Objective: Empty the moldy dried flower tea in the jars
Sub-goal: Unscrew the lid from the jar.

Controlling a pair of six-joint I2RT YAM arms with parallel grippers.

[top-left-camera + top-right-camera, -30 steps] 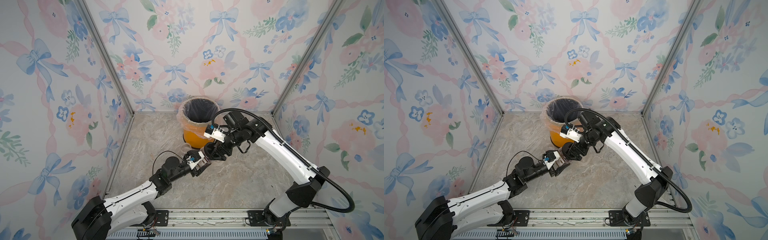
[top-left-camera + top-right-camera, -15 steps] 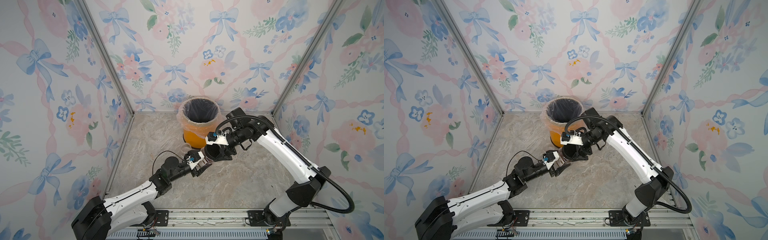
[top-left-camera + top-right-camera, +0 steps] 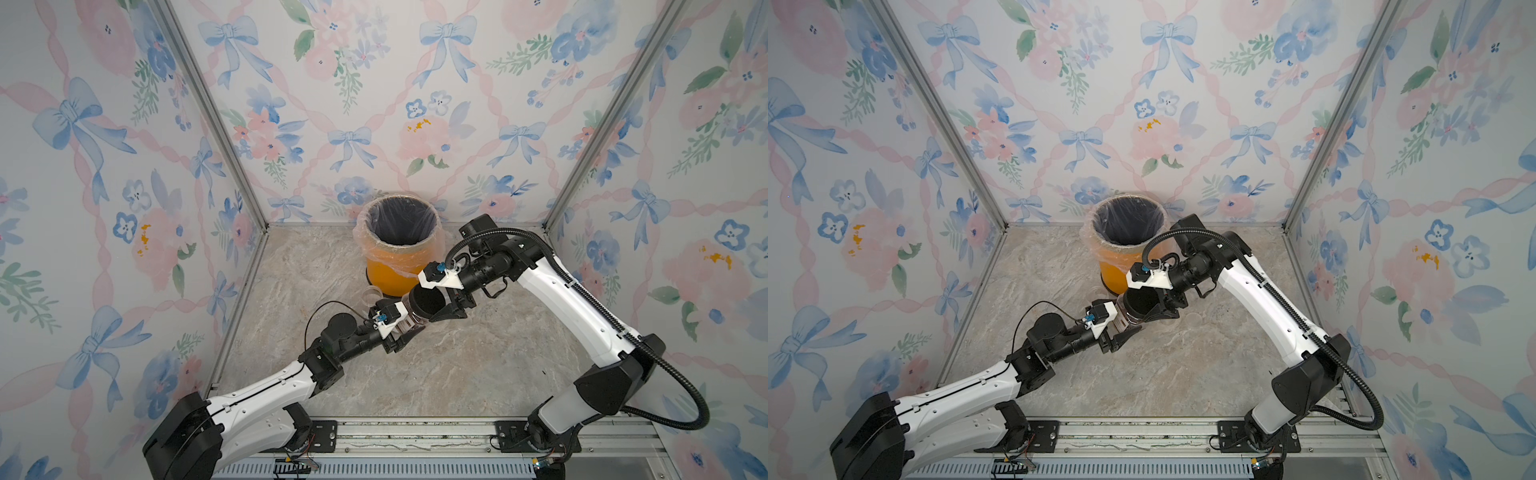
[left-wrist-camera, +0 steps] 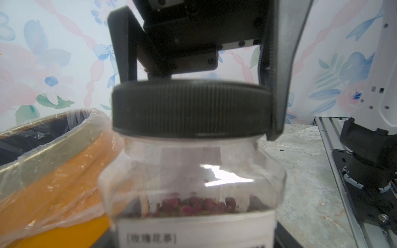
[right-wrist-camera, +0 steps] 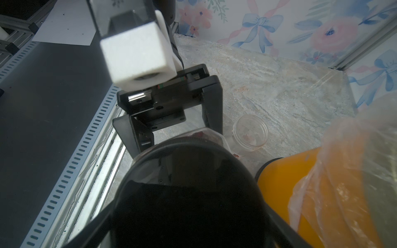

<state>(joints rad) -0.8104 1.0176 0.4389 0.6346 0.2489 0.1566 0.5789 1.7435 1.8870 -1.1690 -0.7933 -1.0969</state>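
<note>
Compared with a second ago, the right arm's wrist has turned and sunk a little: its white camera block, which was before over the front wall of the orange bin, is now lower and beside it. The left arm has not moved. The right gripper clasps the ribbed black lid from above, and the left gripper grasps the body of the squarish labelled jar. The jar is near the middle of the marbled worktop, just in front of the bin. The dried flower tea fills the jar to just above the top edge of its label. A small open clear jar stands beside the bin's base. The bin, lined with plastic, stands at the back edge. The walls carry flowers and blue bows, aluminium posts mark the back corners, and a metal rail runs along the front edge.
</note>
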